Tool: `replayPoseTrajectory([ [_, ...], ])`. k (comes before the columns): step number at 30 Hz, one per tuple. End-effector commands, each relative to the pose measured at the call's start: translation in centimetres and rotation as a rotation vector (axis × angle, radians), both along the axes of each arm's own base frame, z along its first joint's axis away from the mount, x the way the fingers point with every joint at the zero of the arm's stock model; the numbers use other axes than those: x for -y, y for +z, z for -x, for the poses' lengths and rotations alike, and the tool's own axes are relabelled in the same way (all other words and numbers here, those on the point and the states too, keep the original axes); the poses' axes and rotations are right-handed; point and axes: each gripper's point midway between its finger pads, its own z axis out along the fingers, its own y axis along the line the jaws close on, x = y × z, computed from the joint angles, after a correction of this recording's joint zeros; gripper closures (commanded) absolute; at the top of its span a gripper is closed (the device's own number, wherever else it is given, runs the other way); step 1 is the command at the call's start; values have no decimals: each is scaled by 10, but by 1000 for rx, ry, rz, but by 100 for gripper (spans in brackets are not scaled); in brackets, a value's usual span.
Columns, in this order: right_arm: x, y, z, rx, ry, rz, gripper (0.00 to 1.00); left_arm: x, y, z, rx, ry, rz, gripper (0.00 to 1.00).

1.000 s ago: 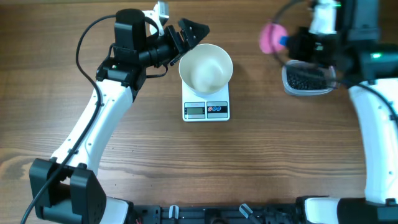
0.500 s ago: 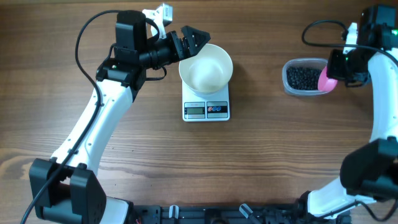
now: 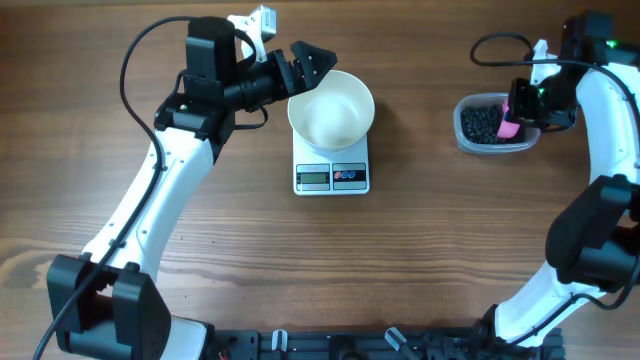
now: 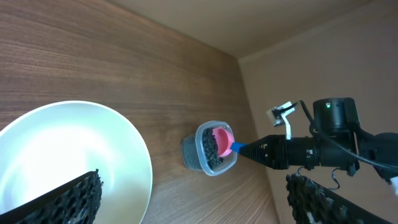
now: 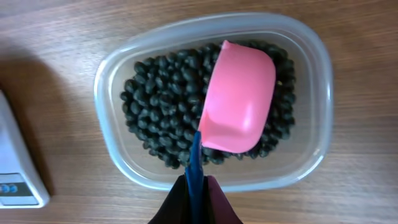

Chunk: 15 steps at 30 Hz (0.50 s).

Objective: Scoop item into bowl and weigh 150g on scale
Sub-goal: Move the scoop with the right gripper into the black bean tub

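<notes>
Right wrist view: grips pink scoop by its handle in clamped right end effector, cup over black pellets in clear tub. Holds left end effector spread apart beside white bowl, empty on scale. Looks barely begun: nothing transferred or weighed yet

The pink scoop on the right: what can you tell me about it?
The scoop has a smooth pink cup, rounded-square in outline and plastic-looking, on a thin blue handle. The right gripper is shut on that handle. The cup lies inside the outline of the clear tub, over the black beans and seemingly touching them. No beans show on the pink face turned to the wrist camera. It is hard to tell whether that face is its inside or its back.
</notes>
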Motion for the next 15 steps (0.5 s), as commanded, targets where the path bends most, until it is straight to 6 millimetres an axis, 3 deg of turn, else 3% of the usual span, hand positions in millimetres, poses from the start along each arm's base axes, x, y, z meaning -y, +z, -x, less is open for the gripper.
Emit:
replayPoseTrajectory([
  [1, -18, -12, -7, 5, 47, -99, 96, -2, 7, 1, 48, -5, -34, 0],
  [2, -15, -12, -7, 6, 51, -80, 95, -3, 4, 1, 38, 4, -41, 0],
  [4, -7, -14, -9, 8, 45, -36, 80, -5, 1, 0, 25, 16, -53, 0],
  [8, -3, -12, -19, 49, 43, -14, 73, -6, -1, 0, 17, 24, -59, 0],
  [12, -2, -12, -20, 53, 40, -13, 57, -4, -2, 1, 17, 19, -60, 0],
  [15, -4, -13, -15, 32, 41, -19, 56, -4, -4, 1, 14, 32, -73, 0],
])
